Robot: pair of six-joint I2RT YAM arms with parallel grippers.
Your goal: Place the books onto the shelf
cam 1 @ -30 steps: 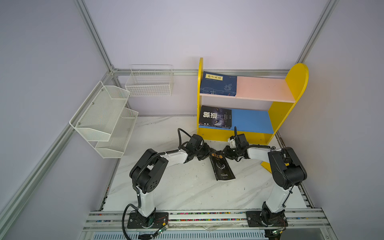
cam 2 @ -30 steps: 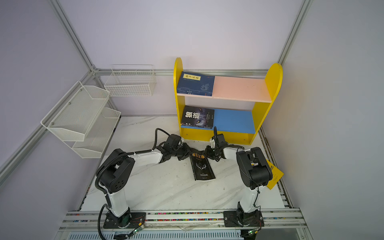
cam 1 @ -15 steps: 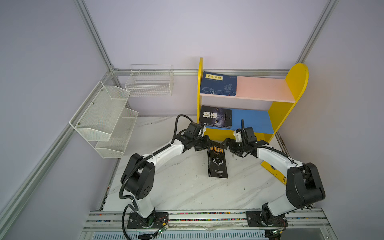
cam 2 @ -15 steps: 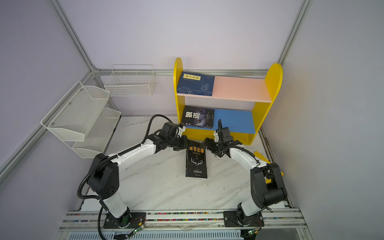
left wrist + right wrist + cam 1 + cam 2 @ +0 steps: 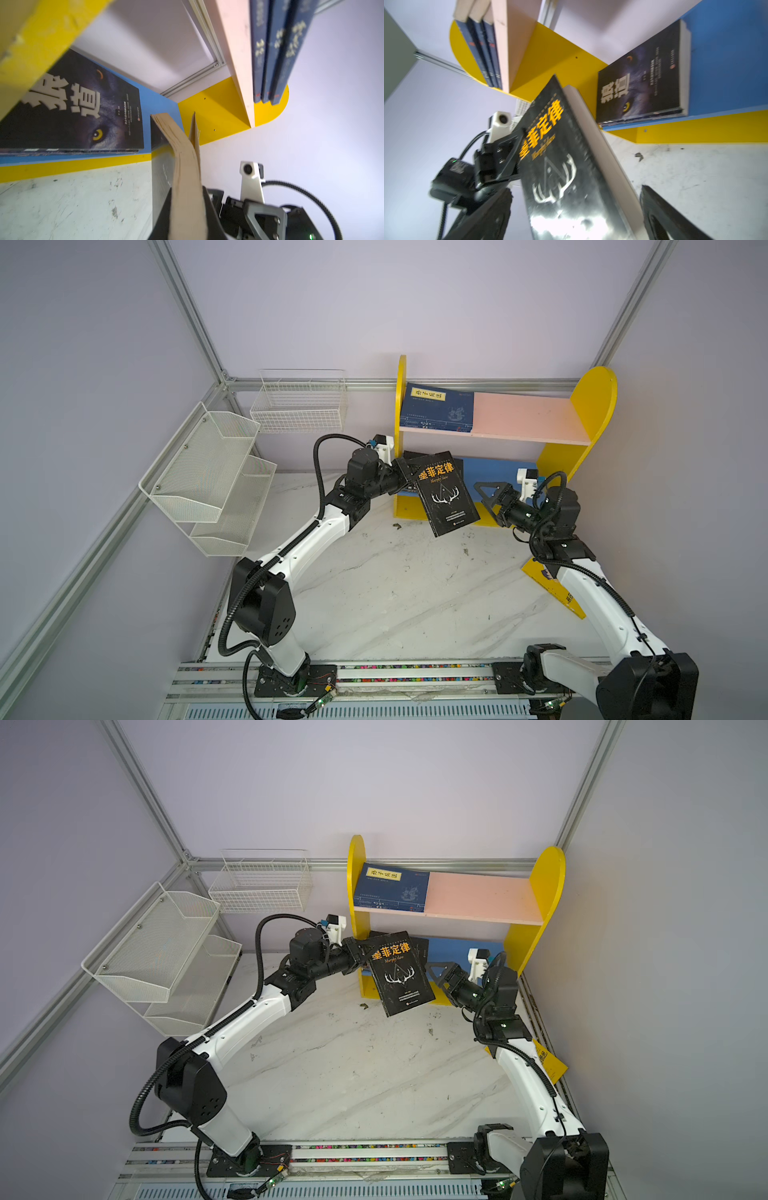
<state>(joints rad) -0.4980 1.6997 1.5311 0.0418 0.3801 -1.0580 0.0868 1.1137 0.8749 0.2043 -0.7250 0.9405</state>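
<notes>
The left gripper [image 5: 406, 476] clamps one corner of the black book [image 5: 446, 495], tilted in mid-air before the shelf's [image 5: 594, 398] lower board [image 5: 490, 470]; the right gripper [image 5: 485, 498] gapes beside it, so the unsupported book may pivot and slip.

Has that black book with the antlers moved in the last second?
Yes. The book rose off the table toward the shelf, held by the left gripper.

Top views: high, looking down — both show the shelf [image 5: 519, 414] [image 5: 478, 894] at 12 o'clock.
Wrist views: close, low, facing that shelf [image 5: 218, 108] [image 5: 550, 56].
</notes>
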